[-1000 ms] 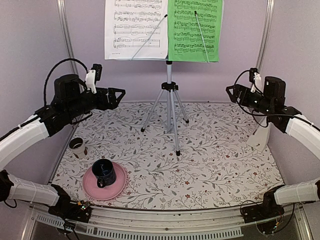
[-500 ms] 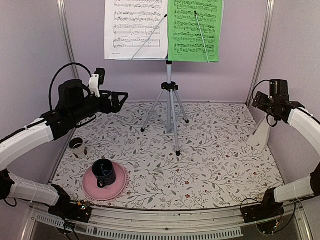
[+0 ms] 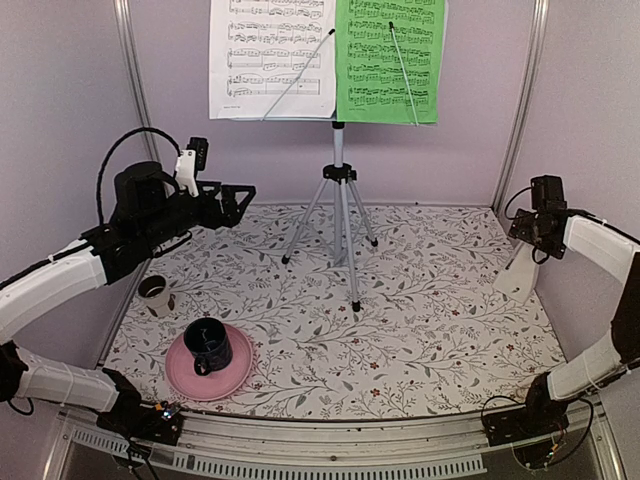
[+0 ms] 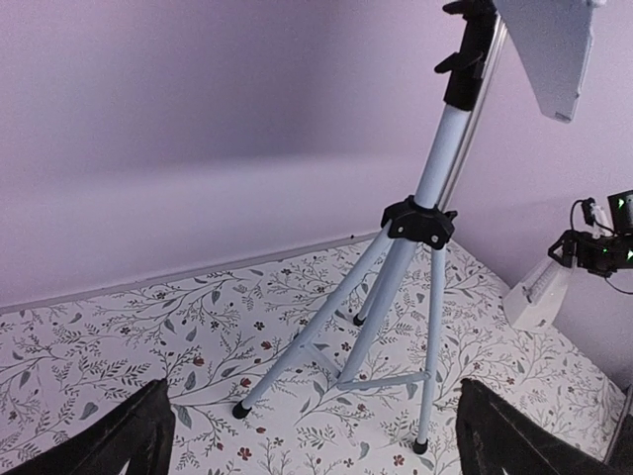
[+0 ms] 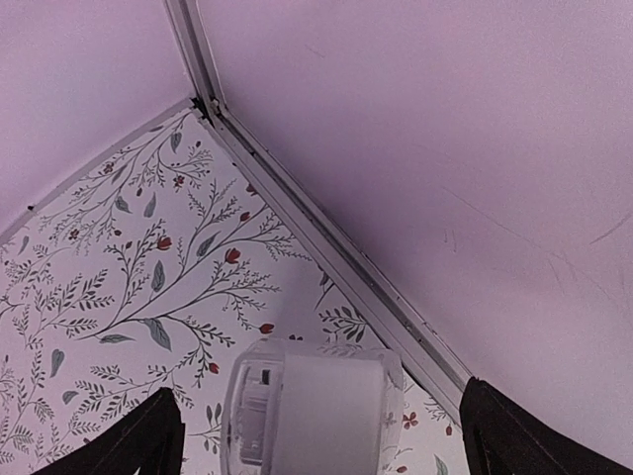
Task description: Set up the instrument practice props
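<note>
Top external view: nearest, at the table's [image 3: 430,300] left, a dark mug [image 3: 208,345] sits on a pink plate [image 3: 232,380], with a small beige cup [image 3: 155,293] just behind. Mid-field, the left gripper [image 3: 240,196] hangs empty with jaws spread, left of the tripod; the right gripper [image 5: 326,435] is open above the white metronome [image 3: 518,272] by the right wall, fingers clear on either side. Farthest, the music stand [image 3: 338,150] stands upright at back centre, holding the white sheet [image 3: 272,55] left and the green sheet [image 3: 390,60] right.
</note>
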You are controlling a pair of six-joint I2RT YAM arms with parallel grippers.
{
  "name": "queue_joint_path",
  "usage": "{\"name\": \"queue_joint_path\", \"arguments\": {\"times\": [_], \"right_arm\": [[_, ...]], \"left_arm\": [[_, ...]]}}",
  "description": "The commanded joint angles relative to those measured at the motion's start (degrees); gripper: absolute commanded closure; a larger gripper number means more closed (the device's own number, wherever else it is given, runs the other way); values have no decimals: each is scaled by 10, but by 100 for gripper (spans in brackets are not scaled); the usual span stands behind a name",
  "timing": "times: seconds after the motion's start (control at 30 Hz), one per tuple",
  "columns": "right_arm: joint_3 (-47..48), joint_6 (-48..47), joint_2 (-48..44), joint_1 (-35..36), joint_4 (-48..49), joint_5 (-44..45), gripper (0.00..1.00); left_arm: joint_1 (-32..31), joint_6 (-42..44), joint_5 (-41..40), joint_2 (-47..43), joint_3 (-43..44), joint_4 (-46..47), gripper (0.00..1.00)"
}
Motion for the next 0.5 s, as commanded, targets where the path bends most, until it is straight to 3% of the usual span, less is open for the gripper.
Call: {"name": "queue_joint_path", "arguments": {"times": [0.0, 0.2, 0.47], "right_arm": [[-8, 9, 25, -4, 24, 8, 1], [-17, 4, 56, -4, 55, 7, 1], [-30, 5, 62, -4, 66, -6, 16]], "left_arm": [[4, 7, 5, -12, -8, 17, 1], [5, 6, 9, -7, -6, 21, 1], [6, 7, 7, -6, -3, 22, 1]]}}
